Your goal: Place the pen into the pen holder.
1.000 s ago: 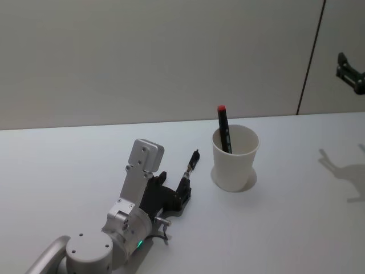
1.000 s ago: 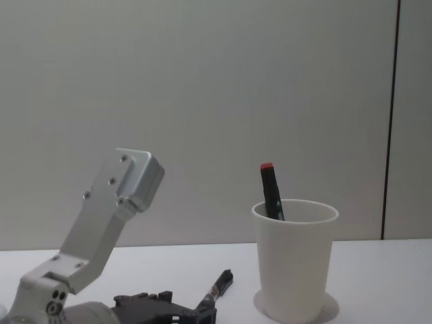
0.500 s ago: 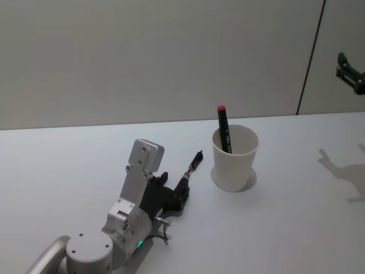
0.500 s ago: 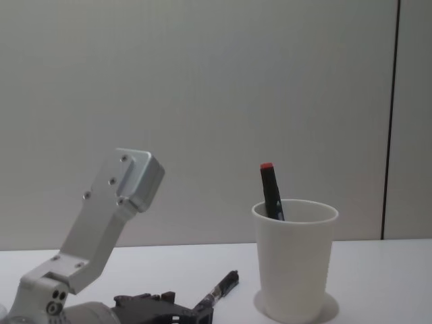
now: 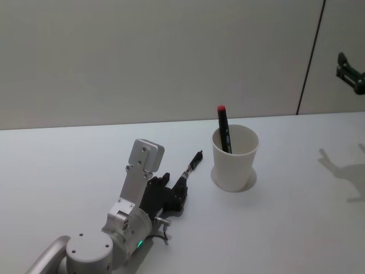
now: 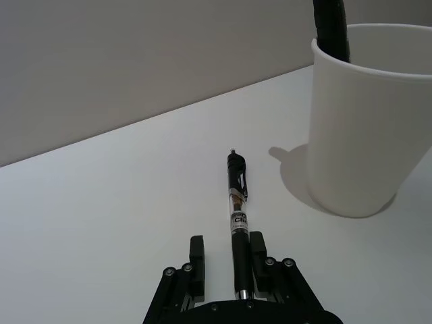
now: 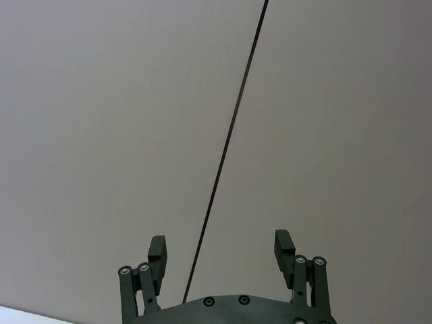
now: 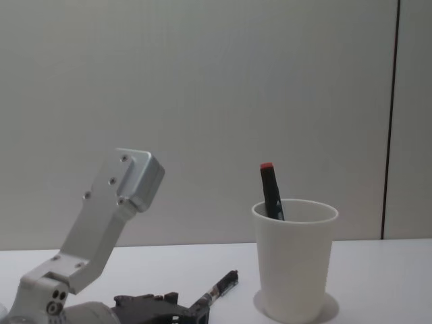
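Observation:
The pen [image 6: 237, 202] is a slim black one with a clear middle, lying on the white table and pointing toward the pen holder [image 6: 368, 121]. My left gripper [image 6: 226, 246] is open around the pen's rear end: the pen rests against one finger, with a gap to the other. From the head view the pen [image 5: 191, 165] lies just left of the white paper cup [image 5: 234, 162], with the left gripper [image 5: 174, 191] low on the table in front of it. A black marker with a red cap [image 5: 223, 128] stands in the cup. My right gripper [image 7: 220, 244] is open and raised far right [image 5: 351, 71].
The white table [image 5: 296, 228] stretches bare to the right of the cup and in front of it. A plain grey wall [image 8: 202, 101] stands behind. The left arm's silver link [image 8: 111, 202] rises at the left.
The pen's far tip has shifted slightly toward the cup, and the left gripper has closed a little. The cup, the marker and the right arm have not moved.

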Motion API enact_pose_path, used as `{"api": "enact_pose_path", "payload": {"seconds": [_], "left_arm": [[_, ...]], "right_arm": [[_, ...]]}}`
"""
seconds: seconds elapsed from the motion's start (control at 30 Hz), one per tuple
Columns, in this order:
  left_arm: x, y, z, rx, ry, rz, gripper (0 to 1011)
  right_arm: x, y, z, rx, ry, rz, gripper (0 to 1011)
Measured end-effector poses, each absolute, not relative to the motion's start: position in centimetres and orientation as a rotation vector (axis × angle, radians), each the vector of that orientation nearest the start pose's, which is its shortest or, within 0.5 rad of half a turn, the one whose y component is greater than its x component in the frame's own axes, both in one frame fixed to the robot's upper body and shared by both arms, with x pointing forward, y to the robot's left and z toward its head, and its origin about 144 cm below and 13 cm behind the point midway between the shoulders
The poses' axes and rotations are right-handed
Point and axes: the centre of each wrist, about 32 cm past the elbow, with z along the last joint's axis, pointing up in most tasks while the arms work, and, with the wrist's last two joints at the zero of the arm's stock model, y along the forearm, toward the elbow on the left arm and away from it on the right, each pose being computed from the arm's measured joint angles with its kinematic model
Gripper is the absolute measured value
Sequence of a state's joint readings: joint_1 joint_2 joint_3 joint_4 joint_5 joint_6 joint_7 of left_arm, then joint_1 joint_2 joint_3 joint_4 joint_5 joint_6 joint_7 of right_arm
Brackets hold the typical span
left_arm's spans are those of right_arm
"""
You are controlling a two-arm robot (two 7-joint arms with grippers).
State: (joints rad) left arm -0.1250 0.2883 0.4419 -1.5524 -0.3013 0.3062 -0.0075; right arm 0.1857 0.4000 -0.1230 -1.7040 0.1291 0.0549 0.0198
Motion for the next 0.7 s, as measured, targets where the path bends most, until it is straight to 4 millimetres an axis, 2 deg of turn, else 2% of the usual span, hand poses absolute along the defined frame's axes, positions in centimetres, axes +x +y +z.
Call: {"api": "enact_pose_path", "payload": {"seconds": [0.7], "left_arm": [[46.63,17.95,114.55,0.300,0.182,1.137,268]], "right_arm": [[49.66,-29.05,125.30,-0.044,-0.389,-1.412,1001]]}}
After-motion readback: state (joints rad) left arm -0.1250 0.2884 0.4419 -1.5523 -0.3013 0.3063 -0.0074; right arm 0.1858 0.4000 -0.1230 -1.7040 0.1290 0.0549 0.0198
